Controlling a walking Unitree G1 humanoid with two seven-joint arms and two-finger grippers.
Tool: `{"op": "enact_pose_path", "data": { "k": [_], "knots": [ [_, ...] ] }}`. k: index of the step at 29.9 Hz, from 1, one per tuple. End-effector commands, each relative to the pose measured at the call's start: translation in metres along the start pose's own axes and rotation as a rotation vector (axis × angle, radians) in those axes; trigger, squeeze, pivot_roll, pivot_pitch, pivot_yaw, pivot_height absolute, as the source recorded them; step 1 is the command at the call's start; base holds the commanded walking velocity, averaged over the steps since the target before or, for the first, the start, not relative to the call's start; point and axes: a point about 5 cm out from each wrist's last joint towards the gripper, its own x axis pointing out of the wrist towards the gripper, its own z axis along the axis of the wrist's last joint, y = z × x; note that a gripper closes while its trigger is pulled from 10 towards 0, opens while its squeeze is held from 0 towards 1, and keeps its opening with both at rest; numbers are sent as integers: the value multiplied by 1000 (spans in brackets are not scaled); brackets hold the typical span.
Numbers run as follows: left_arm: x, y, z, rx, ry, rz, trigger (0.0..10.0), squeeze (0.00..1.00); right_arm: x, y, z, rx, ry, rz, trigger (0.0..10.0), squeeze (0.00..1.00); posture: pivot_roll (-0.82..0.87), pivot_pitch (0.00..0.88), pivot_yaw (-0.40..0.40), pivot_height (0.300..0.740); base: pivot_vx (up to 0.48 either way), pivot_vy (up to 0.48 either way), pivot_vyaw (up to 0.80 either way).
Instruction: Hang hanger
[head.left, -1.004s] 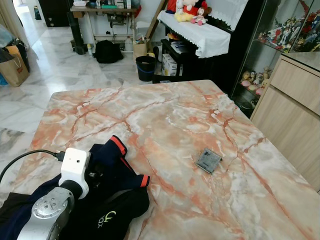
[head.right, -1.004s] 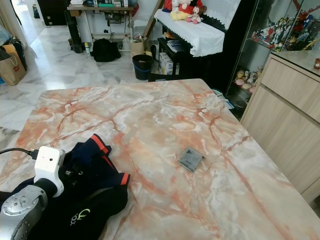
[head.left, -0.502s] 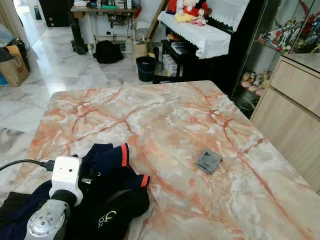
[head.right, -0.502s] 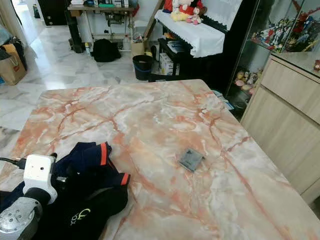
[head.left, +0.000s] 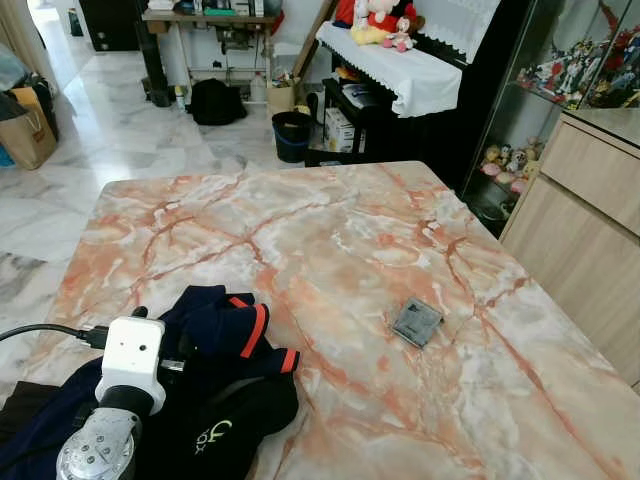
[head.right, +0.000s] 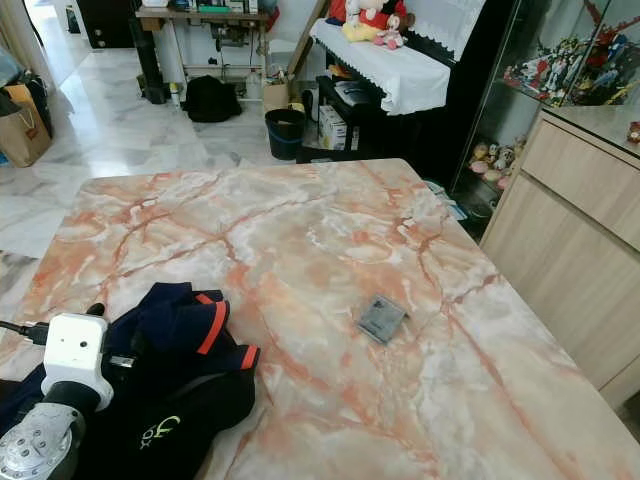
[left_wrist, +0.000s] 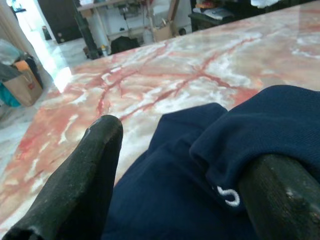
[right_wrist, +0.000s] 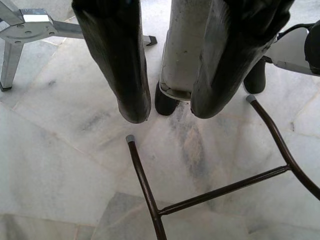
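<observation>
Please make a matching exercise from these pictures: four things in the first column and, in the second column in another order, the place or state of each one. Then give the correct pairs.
Column 1
1. dark blue garment
2. small grey packet
3. left pincer
4. right pincer

Column 2
A. hangs over the pale floor tiles, fingers apart
B. lies alone on the marble table, toward its right side
C. bunched at the near left corner of the table
D. open, fingers on either side of a fold of blue cloth

Pairs: 1-C, 2-B, 3-D, 4-A
</observation>
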Motion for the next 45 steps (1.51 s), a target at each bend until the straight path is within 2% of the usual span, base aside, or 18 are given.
{"op": "enact_pose_path", "data": {
  "k": [1, 9, 19, 20, 29, 39, 45],
  "knots": [
    [-2, 3, 5, 18, -26, 22, 10000, 0, 0, -1, 2, 10, -5, -9, 10000, 0, 120, 24, -38, 740, -390, 285, 0],
    [-1, -4, 7, 17, -48, -8, 10000, 0, 0, -2, 3, 1, -12, -18, 10000, 0, 119, 26, -36, 740, -244, 176, 0],
    [1, -4, 8, 17, -63, -6, 10000, 0, 0, -1, 3, 14, -16, -25, 10000, 0, 120, 26, -32, 740, 0, 0, 756],
    [1, -4, 9, 17, -65, -7, 10000, 0, 0, -1, 2, 37, -13, -26, 10000, 0, 119, 26, -30, 740, 0, 0, 0],
    [3, -5, 10, 10, -76, -15, 10000, 0, 0, -1, 2, 33, -13, -29, 10000, 0, 118, 24, -29, 740, 0, 0, 0],
    [0, 15, -4, 22, -25, 95, 10000, 0, 0, -1, 2, 30, -13, -30, 10000, 0, 121, 23, -35, 740, 0, 83, 0],
    [0, 15, -4, 16, -26, 99, 10000, 0, 0, -1, 2, 28, -12, -29, 10000, 0, 120, 24, -34, 740, 0, 343, 0]
  ]
}}
